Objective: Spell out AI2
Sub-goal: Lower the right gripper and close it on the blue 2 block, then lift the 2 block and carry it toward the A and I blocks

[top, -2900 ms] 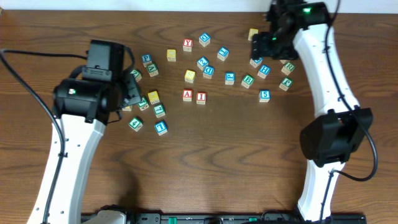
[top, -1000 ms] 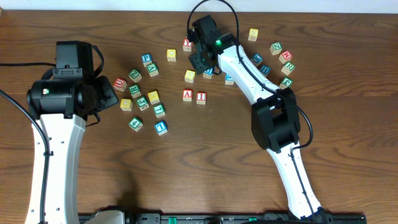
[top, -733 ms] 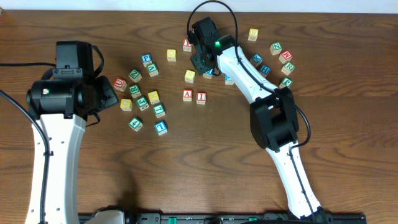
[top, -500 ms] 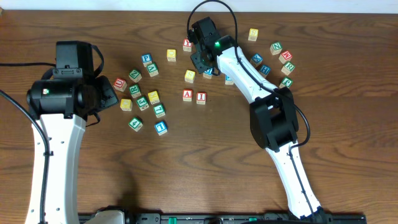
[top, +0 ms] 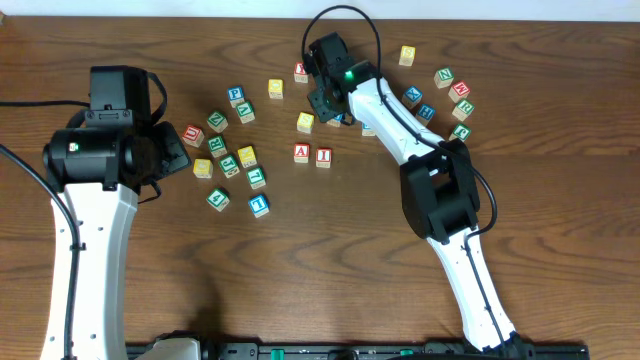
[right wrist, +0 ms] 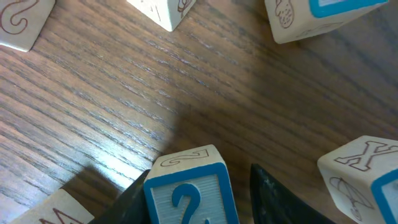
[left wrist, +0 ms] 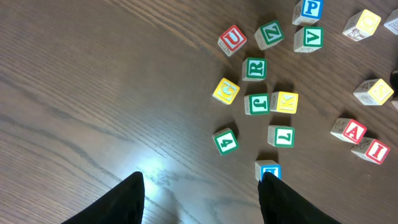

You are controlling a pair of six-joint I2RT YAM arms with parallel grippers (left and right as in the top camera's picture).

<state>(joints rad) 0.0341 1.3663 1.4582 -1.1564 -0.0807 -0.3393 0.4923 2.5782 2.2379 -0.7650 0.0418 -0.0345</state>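
The red "A" block (top: 301, 152) and the red "I" block (top: 323, 156) sit side by side at mid-table; both also show in the left wrist view, A (left wrist: 352, 131) and I (left wrist: 375, 149). The blue "2" block (right wrist: 189, 193) stands between my right gripper's (right wrist: 202, 206) open fingers. The left finger is against it and the right finger (right wrist: 273, 199) is a small gap away. In the overhead view the right gripper (top: 323, 100) hides this block. My left gripper (left wrist: 202, 199) is open and empty above bare wood, left of the blocks.
Several loose letter and number blocks lie around: a cluster left of A (top: 230, 160), more at the back right (top: 450, 90). A blue "T" block (left wrist: 268, 169) sits by my left gripper's right fingertip. Blocks crowd close round the "2" (right wrist: 357, 177).
My right arm has swung from the far right blocks to the back centre and settled over the "2" block. My left arm has drawn back to the left and now holds still.
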